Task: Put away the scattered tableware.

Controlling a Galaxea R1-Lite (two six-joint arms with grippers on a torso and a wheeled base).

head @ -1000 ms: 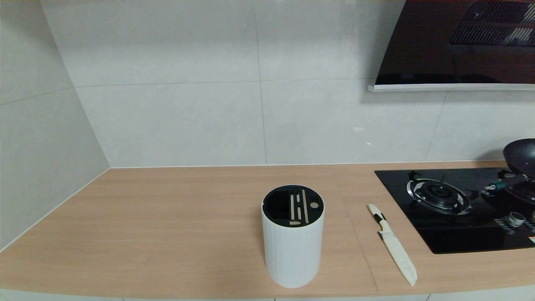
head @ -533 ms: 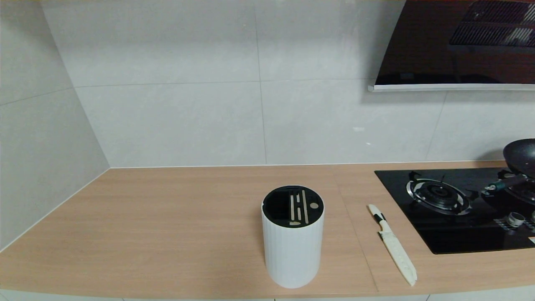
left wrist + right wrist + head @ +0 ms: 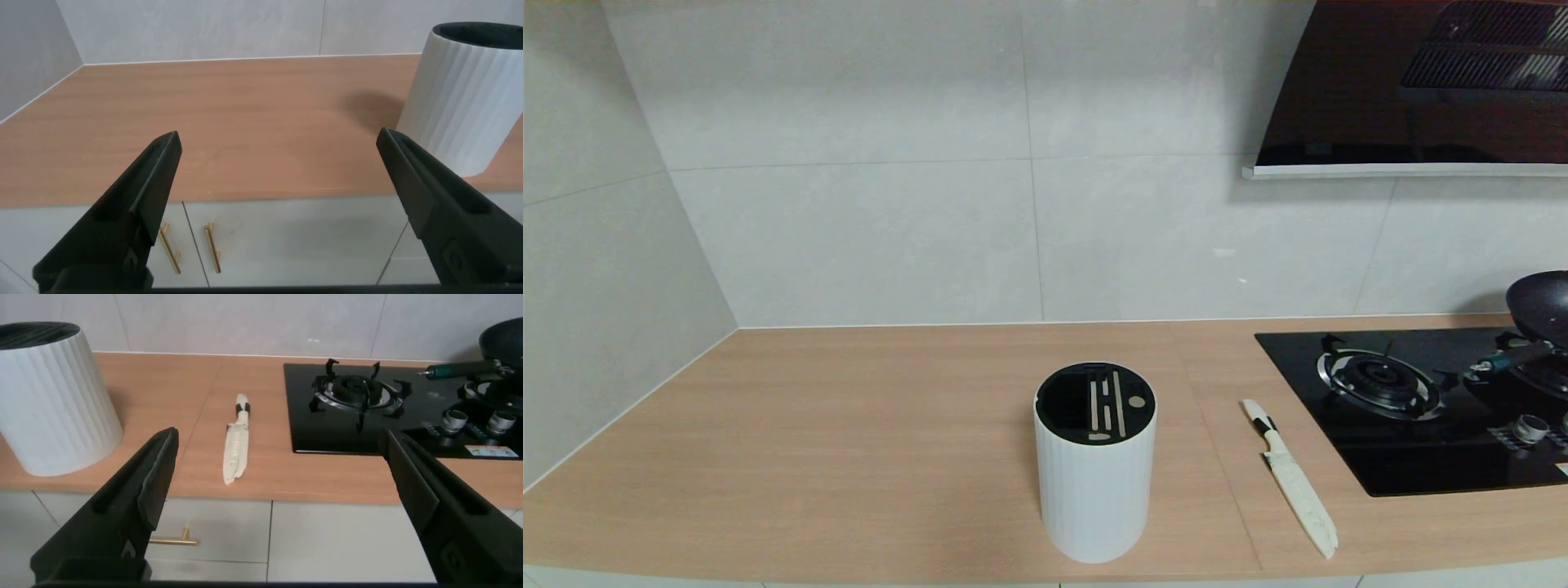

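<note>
Left gripper [image 3: 278, 143] and right gripper [image 3: 279, 439] are gaping wide, holding nothing. One knife [image 3: 1290, 480] and one white holder [image 3: 1094, 482] are sitting on the counter [image 3: 849, 449].

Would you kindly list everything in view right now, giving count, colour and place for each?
knife holder: one, white ribbed with black slotted top, upright near the counter's front edge.
knife: one, white with a black band, flat on the counter between holder and hob, touching neither.
counter: one, light wood, along the grey tiled wall.
hob: one, black, set into the counter's right end.
wok: one, black, on the hob's far right burner.
range hood: one, dark, above the hob.
cabinet handles: three, gold, below the counter.
left gripper: one, black, open, before the counter's front.
right gripper: one, black, open, facing the knife.
</note>
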